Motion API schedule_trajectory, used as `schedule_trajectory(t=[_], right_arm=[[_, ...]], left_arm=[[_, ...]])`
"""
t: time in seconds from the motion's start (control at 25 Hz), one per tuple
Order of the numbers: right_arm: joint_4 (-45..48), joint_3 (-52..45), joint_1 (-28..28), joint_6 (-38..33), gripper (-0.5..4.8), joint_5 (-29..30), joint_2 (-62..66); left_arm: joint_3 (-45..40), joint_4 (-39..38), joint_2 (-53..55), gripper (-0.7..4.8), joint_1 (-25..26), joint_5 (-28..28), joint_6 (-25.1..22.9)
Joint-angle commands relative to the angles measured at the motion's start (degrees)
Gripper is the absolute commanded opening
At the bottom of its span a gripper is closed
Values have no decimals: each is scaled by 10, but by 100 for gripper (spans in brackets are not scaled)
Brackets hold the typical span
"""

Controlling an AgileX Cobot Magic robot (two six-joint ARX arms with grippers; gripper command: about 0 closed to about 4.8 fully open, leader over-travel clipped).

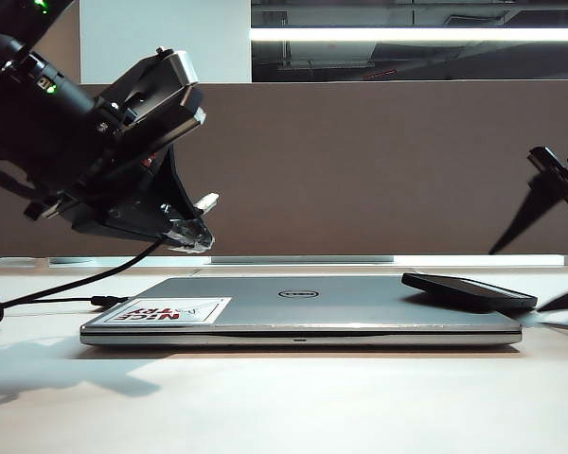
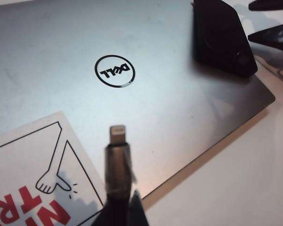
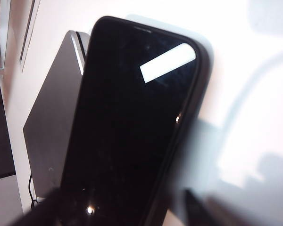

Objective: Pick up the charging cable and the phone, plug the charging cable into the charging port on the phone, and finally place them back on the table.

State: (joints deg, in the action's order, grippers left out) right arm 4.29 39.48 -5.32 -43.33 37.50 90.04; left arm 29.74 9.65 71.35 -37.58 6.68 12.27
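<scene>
From the exterior view, I take the closed laptop (image 1: 303, 312) as my landmark. My left gripper (image 1: 191, 232) hangs above its sticker end, clamped shut on the charging cable (image 1: 66, 288), whose slack runs down to the table (image 1: 284, 407) beside that end. The phone (image 1: 469, 290) lies propped on the laptop's opposite end, overhanging the edge, which I judge leaves room for fingers beneath. My right gripper (image 1: 560, 236) is just past that end, only dark tips showing.

In the left wrist view, the cable's silver plug (image 2: 118, 134) juts out beyond the pinch, over the laptop lid near the sticker (image 2: 33, 174) and aimed towards the phone (image 2: 221, 37), ready for insertion.

In the right wrist view, the phone (image 3: 132, 122) fills the picture, tilted off the laptop's corner (image 3: 52, 117). The right gripper's (image 3: 118, 209) fingers are blurred; they seem spread wide either side of the near end, holding nothing yet.
</scene>
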Motion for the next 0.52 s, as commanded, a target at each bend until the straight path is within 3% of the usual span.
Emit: schedule_trajectory(t=[0.04,0.52], right_arm=[[-2,3,1,3,378,-1,-2],[6,3,3,3,377,0,13]], left_arm=[[1,7,-1,-6,0,2,-2],[1,7,-1,-6,0,2,-2]])
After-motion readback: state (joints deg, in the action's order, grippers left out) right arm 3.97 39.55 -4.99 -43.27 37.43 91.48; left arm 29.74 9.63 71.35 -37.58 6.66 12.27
